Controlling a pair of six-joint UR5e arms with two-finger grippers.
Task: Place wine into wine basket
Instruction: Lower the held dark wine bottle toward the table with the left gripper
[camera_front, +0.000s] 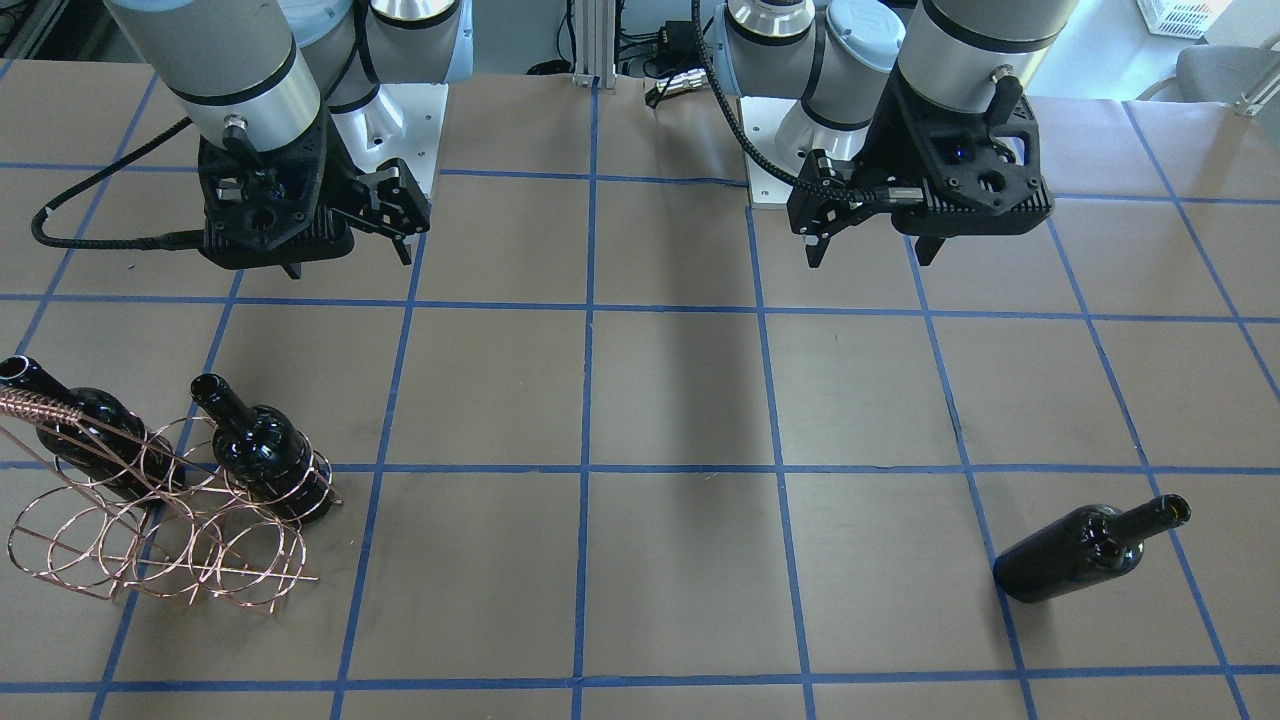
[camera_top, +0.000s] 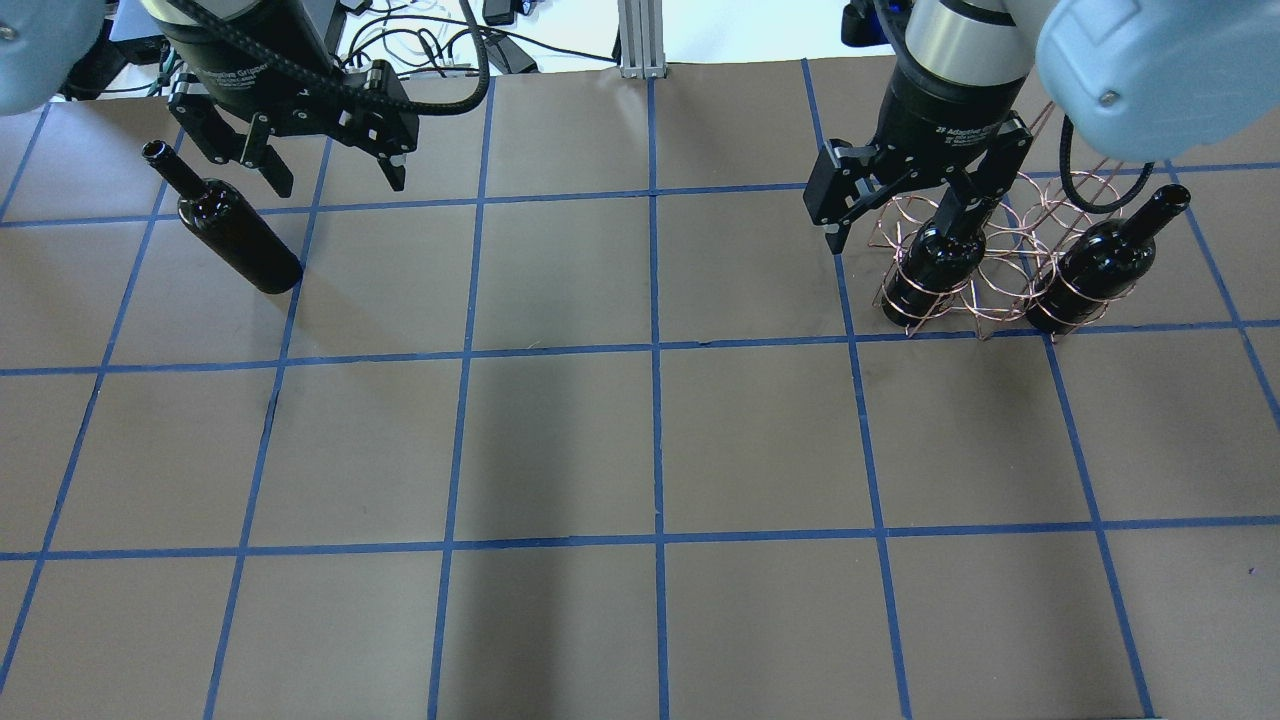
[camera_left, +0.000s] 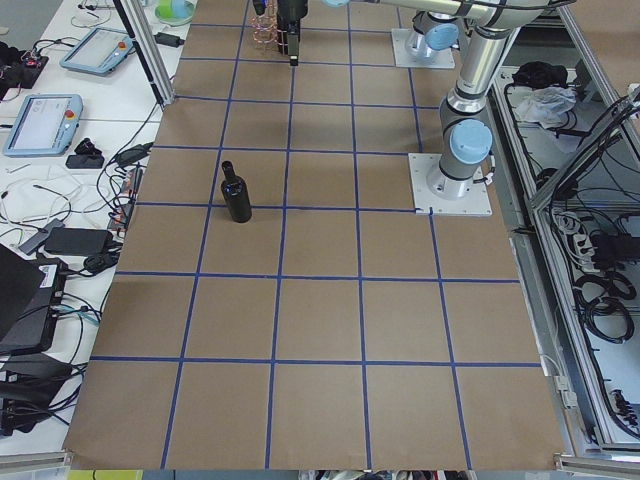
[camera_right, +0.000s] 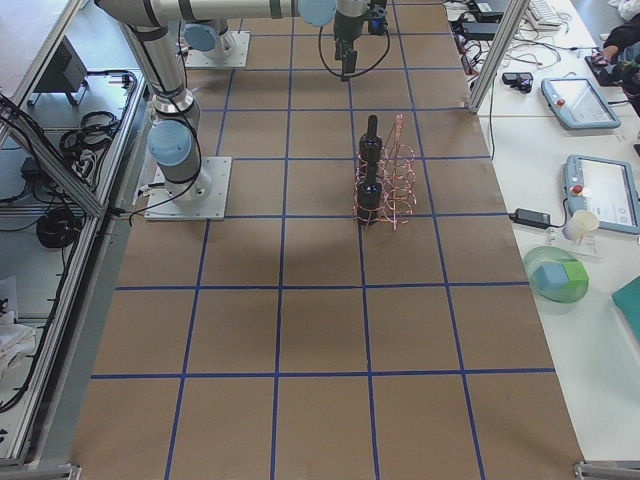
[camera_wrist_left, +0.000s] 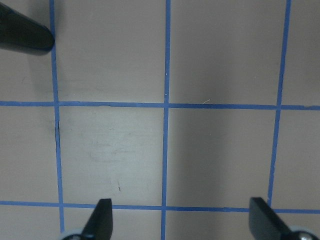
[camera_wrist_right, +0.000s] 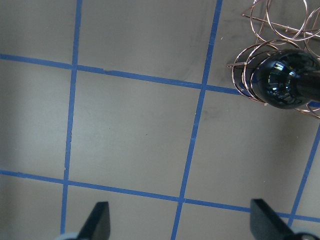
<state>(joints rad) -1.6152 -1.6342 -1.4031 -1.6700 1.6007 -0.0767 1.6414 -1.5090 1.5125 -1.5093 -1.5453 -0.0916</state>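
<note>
One wine bottle (camera_front: 1085, 550) stands alone and upright on the table, near my left arm; it also shows in the overhead view (camera_top: 235, 235) and the exterior left view (camera_left: 236, 195). The copper wire wine basket (camera_front: 40, 410) stands on my right side (camera_top: 985, 268) and holds two more bottles (camera_top: 940, 260) (camera_top: 1100, 260). My left gripper (camera_top: 340, 183) hovers open and empty beside the lone bottle, above table level. My right gripper (camera_top: 893, 235) hovers open and empty above bare table beside the basket.
The table is brown paper with a blue tape grid (camera_top: 655, 350). The arm bases (camera_front: 400, 130) sit at the robot's edge. Tablets and cables lie on side benches (camera_left: 45, 120) beyond the table.
</note>
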